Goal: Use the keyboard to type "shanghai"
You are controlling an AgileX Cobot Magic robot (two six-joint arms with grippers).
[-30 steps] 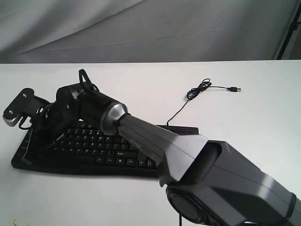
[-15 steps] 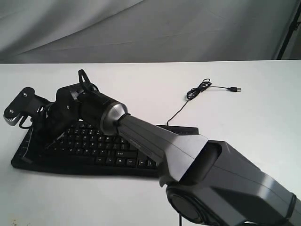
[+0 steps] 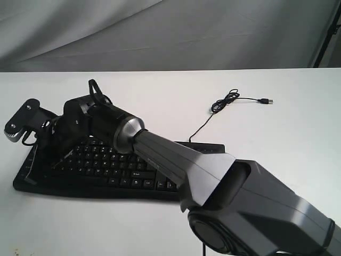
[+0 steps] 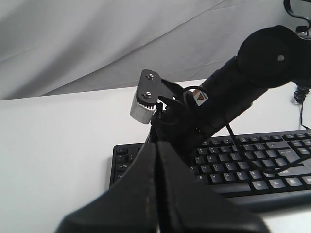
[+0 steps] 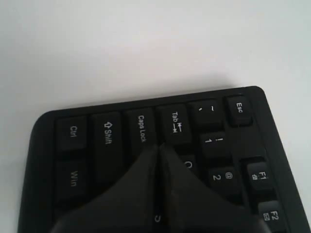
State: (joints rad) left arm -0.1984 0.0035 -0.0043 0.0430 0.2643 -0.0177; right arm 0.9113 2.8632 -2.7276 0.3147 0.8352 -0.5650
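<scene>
The white matte table (image 3: 277, 138) fills most of the view, with grey cloth hung behind it. Next biggest is the right arm (image 3: 176, 160): chunky grey and black shells, rounded joints, reaching right across the middle to the far left. The keyboard (image 3: 106, 170) lies flat on the table toward the front left, partly under that arm. It's a long black plastic slab with low square keys and small white legends. Its thin black cable (image 3: 200, 125) runs off the back edge to a small coil, and the plug (image 3: 265, 100) lies loose on the table.

The right gripper (image 5: 158, 148) has its two dark fingers pinched together into one wedge — basically a poking stick. It's holding nothing, and its tip hangs over the left end of the letter block, just beside Caps Lock (image 5: 141, 127) and Tab (image 5: 175, 121). Can't tell if it's actually touching a key.

The left gripper (image 4: 156, 145) is pinched the same way, also empty, and sits off the keyboard's left end.

Progress-wise, my guess is it's on an "s" or an "a", since both live in that corner. No screen is in view, so I can't tell how many letters are done — the h, n, g and i sit further right.
</scene>
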